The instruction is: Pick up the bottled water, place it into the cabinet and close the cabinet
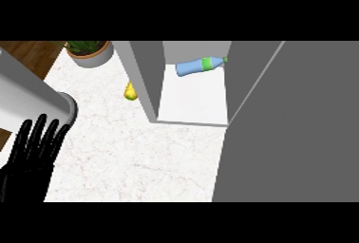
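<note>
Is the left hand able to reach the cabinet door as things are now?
Probably yes: the left hand rests open at the left edge, and only bare counter lies between it and the open cabinet door.

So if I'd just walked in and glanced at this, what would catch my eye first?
Probably the blue bottled water lying on its side inside the open white cabinet at the top middle, with the big grey cabinet door filling the right side. Next, the black left hand at the lower left, fingers straight, and a potted plant in the top left corner.
</note>
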Robot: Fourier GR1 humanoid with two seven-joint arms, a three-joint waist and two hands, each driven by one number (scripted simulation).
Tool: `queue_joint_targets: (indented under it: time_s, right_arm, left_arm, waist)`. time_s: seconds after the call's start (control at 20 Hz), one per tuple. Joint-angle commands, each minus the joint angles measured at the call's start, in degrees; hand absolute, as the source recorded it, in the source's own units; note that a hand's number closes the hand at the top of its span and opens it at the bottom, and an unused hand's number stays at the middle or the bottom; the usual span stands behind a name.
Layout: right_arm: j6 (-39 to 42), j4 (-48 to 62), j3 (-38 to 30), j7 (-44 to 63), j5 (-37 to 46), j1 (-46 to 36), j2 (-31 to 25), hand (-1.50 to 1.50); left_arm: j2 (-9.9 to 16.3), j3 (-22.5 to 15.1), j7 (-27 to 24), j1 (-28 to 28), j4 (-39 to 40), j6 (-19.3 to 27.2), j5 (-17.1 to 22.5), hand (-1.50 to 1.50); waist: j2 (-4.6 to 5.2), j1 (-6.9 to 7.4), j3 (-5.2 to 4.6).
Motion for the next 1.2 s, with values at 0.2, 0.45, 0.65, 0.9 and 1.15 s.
queue_joint_targets:
  time_s: [0.2,0.45,0.65,0.9,1.15]
  right_arm:
    - [0.61,-4.78,14.25,6.23,1.78,-4.89,3.85,1.5]
    - [0.59,-3.58,12.78,9.37,0.23,-8.39,3.31,1.5]
    - [0.86,-2.52,11.7,10.98,-1.37,-11.19,3.18,1.5]
    - [1.49,-0.93,9.4,12.31,-1.2,-15.57,2.57,1.5]
    - [3.8,-1.67,6.25,14.18,0.02,-20.37,-0.61,-1.5]
  left_arm:
    - [5.03,4.58,1.43,2.4,-1.94,-5.47,4.4,-1.5]
    - [6.2,4.62,1.11,3.7,-2.14,-8.74,4.54,-1.5]
    - [7.06,5.39,1.42,3.47,-2.03,-9.99,5.18,-1.5]
    - [8.24,6.14,1.58,3.39,-2.31,-11.77,5.62,-1.5]
    - [9.98,6.83,2.7,3.07,-1.93,-13.33,6.29,-1.5]
  waist:
    - [0.96,2.77,0.09]
    - [1.83,4.98,-0.04]
    - [2.49,6.3,-0.13]
    - [2.85,8.72,-0.28]
    - [2.99,11.05,-0.72]
